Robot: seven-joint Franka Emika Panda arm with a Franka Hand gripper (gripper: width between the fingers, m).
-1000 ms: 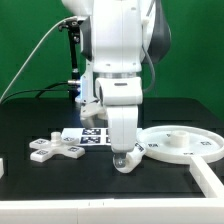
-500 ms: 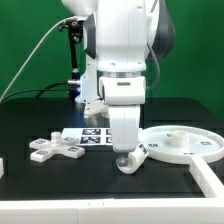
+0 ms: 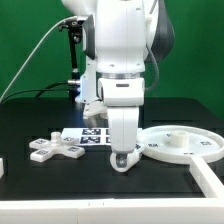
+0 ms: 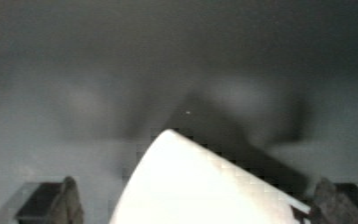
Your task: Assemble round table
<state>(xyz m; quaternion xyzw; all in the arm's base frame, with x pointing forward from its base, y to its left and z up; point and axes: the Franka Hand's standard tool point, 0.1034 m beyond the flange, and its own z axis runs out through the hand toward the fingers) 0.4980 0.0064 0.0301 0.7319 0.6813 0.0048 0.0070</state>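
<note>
The large rimmed round disc (image 3: pixel 182 146) lies flat on the black table at the exterior view's right. The cross-shaped foot (image 3: pixel 55 150) lies at the left. My gripper (image 3: pixel 122 160) points straight down, low over the table just left of the disc. A small white rounded part (image 3: pixel 123 159) sits at its tips; it looks like the short cylinder leg. In the wrist view the fingers (image 4: pixel 51 203) stand wide apart at the picture's edges. A blurred white shape (image 4: pixel 211 185) lies between them with a gap on at least one side. The jaws are open.
The marker board (image 3: pixel 90 135) lies behind the gripper, between the foot and the disc. A white piece (image 3: pixel 3 168) shows at the left edge and another white piece (image 3: pixel 210 178) at the front right. A dark post (image 3: pixel 75 60) stands at the back.
The gripper shifted slightly to the exterior view's right and came back; the disc and foot have not moved.
</note>
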